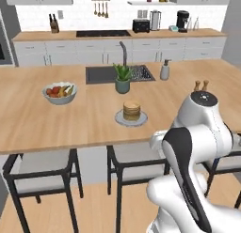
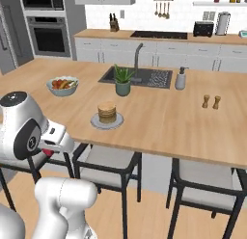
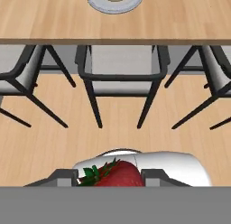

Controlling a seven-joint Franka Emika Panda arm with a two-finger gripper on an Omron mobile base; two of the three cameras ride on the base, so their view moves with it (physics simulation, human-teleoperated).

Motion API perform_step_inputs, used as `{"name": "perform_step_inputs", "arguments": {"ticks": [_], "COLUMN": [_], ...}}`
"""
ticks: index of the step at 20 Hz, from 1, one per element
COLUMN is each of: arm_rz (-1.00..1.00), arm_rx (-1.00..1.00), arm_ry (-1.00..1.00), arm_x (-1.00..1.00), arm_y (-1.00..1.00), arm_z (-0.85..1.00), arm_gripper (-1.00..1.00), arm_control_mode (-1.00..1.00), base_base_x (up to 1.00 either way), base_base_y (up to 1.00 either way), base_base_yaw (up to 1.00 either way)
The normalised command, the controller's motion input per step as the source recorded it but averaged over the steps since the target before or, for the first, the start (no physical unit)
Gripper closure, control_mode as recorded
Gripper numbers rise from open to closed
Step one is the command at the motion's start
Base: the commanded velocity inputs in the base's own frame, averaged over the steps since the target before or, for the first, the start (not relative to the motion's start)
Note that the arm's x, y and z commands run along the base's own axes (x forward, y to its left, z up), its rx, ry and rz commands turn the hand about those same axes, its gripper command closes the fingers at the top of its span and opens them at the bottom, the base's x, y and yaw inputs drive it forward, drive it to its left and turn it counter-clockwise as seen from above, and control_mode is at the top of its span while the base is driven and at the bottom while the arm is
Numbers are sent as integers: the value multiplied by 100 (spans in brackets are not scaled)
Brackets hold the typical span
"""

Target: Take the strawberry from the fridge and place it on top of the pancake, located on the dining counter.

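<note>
From the left base view, my white arm rises at lower right before the dining counter (image 1: pixel 42 119), a wide light-wood top with chairs tucked under. The pancake (image 1: pixel 131 110) sits bare-topped on its grey plate (image 1: pixel 120 119) near the counter's front edge. A grey bowl (image 1: pixel 60 98) of mixed fruit stands to its left, and a potted plant (image 1: pixel 123 79) behind it beside the sink (image 1: pixel 100 75).

From the right base view, a spot of red shows below my wrist at the left.

In the hand view, my gripper (image 3: pixel 108 177) is closed around the strawberry (image 3: pixel 118 175), high over the floor. I judge the fetching done; carrying and placing remain.
</note>
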Motion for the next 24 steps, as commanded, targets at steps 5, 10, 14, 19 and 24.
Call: {"name": "perform_step_inputs", "arguments": {"ticks": [5,10,14,19,24], "arm_rz": [0,0,0,0,0], "arm_rx": [0,0,0,0,0], "arm_ry": [0,0,0,0,0], "arm_x": [0,0,0,0,0], "arm_y": [0,0,0,0,0], "arm_z": [0,0,0,0,0], "arm_gripper": [100,100,100,100,100], "arm_control_mode": [100,100,100,100,100], "base_base_x": [29,34,18,29,64], "base_base_y": [0,32,28,12,1], "base_base_yaw": [-38,-9,6,2,2]}}
